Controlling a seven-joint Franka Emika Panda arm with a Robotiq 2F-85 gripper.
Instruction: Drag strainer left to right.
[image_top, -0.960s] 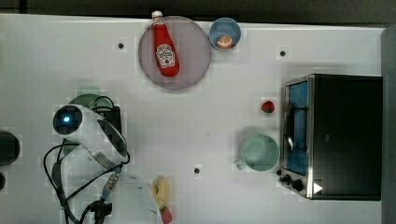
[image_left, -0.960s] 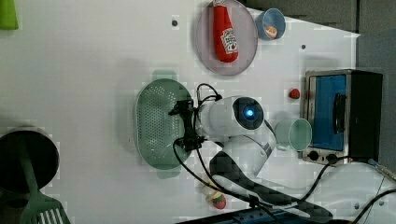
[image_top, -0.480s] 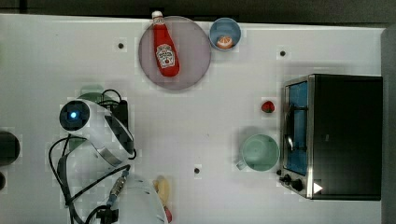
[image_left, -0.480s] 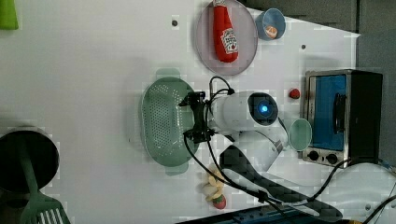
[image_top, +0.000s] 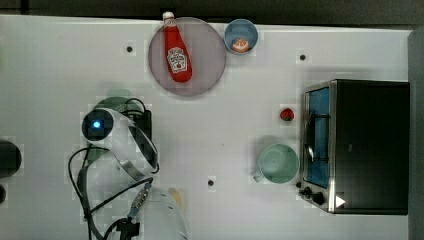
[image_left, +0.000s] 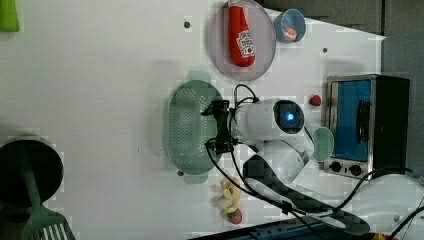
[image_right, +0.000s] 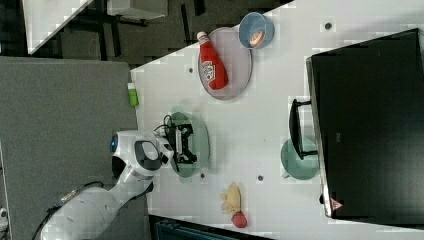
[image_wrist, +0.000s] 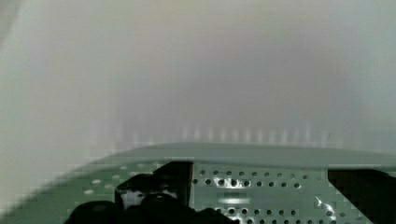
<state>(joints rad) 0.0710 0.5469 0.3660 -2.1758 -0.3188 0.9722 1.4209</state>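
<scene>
Strainer (image_left: 187, 130) shifted toward left view's right since earlier frame, arm moved with it. Arm reaches across table (image_top: 60, 55); gripper (image_left: 216, 127) over strainer's inner side, fingers spread wide, nothing clamped; wrist view has fingers (image_wrist: 154, 196) inside perforated bowl. Strainer sits in left half of top view, below plate (image_top: 210, 55). Count: one strainer, one mint mug (image_top: 277, 162), one ketchup bottle (image_top: 176, 52) on plate, one blue bowl (image_top: 241, 36), one toaster oven (image_top: 360, 145).
</scene>
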